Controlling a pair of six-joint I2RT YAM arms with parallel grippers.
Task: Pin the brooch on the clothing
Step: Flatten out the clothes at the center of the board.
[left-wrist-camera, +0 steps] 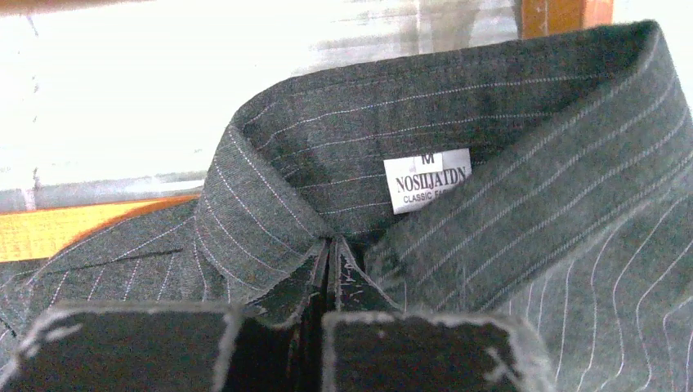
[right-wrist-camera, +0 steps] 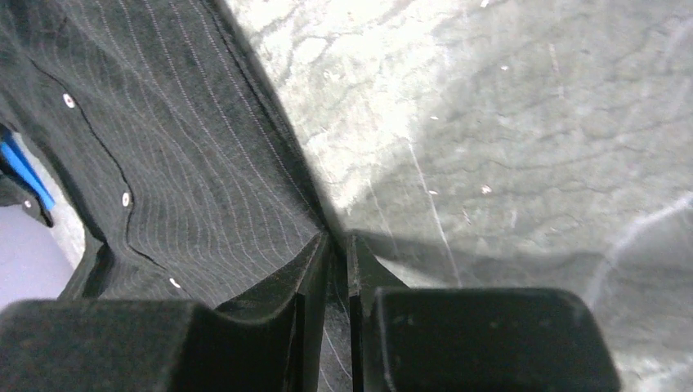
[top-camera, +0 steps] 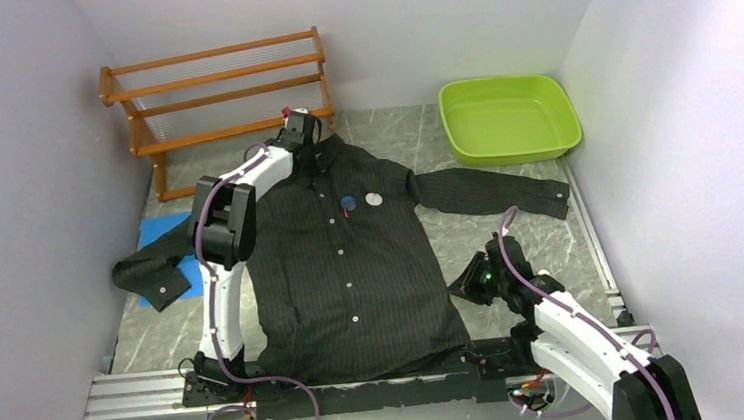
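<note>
Left gripper (left-wrist-camera: 331, 273): clenched on the collar (left-wrist-camera: 261, 204) of the clothing (left-wrist-camera: 572, 245), below its neck label (left-wrist-camera: 426, 180).
Right gripper (right-wrist-camera: 337, 269): pinching the clothing's side edge.
Clothing: spread front-up on the table (top-camera: 510, 229).

Shirt (top-camera: 353, 272) flat on table (top-camera: 551, 246), collar at far end, sleeves out to both sides. Behind shirt to the left, rack (top-camera: 218, 92); behind to the right, tub (top-camera: 508, 117). Left of shirt, mat (top-camera: 164, 228), partly under the sleeve on that side. On shirt's chest, brooch (top-camera: 347, 203), second brooch (top-camera: 374, 199) just right of it. Left gripper (left-wrist-camera: 329, 253) pinched on shirt's collar, right gripper (right-wrist-camera: 337, 241) pinched on its right side edge, near the hem.
</note>
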